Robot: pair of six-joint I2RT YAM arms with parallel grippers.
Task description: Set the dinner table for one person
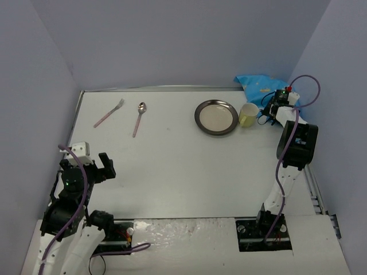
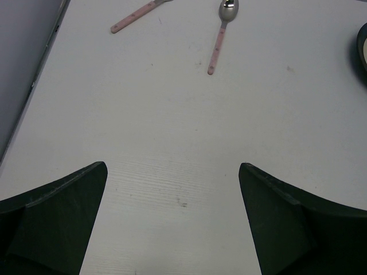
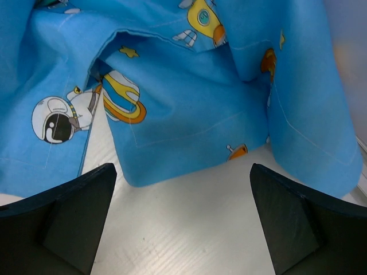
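The white dinner table [image 1: 183, 166] fills the top view. A pink-handled fork [image 1: 109, 113] and a pink-handled spoon [image 1: 139, 117] lie at the far left. A round metal plate [image 1: 216, 117] and a pale yellow cup [image 1: 248, 114] stand at the far right. A crumpled blue cartoon-printed cloth mat [image 1: 258, 87] lies in the far right corner. My left gripper [image 1: 106, 166] is open and empty at the near left; the spoon [image 2: 221, 37] and fork handle [image 2: 135, 16] are far ahead of it. My right gripper [image 3: 183, 189] is open and empty, low over the table just short of the cloth's edge [image 3: 189, 86].
Grey-blue walls close in the table on the left, back and right. The right arm's wrist [image 1: 284, 103] is beside the cup, between it and the right wall. The plate's rim [image 2: 363, 51] shows at the right edge of the left wrist view.
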